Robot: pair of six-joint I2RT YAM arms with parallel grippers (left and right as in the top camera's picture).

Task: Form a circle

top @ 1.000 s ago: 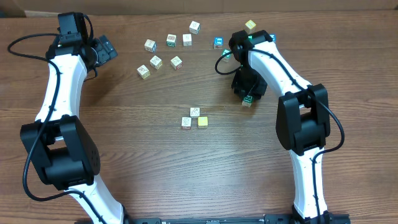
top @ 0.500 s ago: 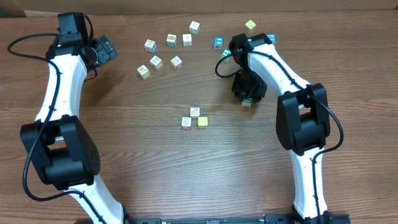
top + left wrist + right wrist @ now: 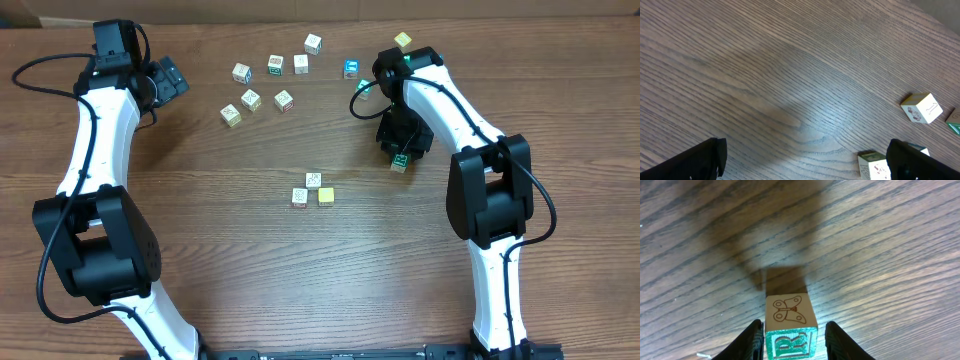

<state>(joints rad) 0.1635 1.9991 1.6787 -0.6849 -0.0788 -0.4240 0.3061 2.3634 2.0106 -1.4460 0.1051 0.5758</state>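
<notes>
The circle (image 3: 313, 188) is a tight clump of three small cubes at mid table: a whitish one, a red-marked white one and a yellow one. To its right, my right gripper (image 3: 400, 160) points down over a cube with a green R (image 3: 400, 164). In the right wrist view that butterfly-topped cube (image 3: 789, 314) sits between the fingers of the right gripper (image 3: 792, 342). The left finger touches it and a thin gap shows at the right finger. My left gripper (image 3: 170, 78) hangs wide open at the far left, holding nothing (image 3: 805, 165).
Several loose picture cubes (image 3: 275, 65) lie scattered at the back of the table. A blue one (image 3: 351, 68) and a yellowish one (image 3: 402, 41) lie near the right arm. Two cubes (image 3: 922, 107) (image 3: 874, 165) lie by the left gripper's right finger.
The right gripper's jaws have narrowed round the green R cube, and it has shifted slightly to the right. The left arm has not moved.
</notes>
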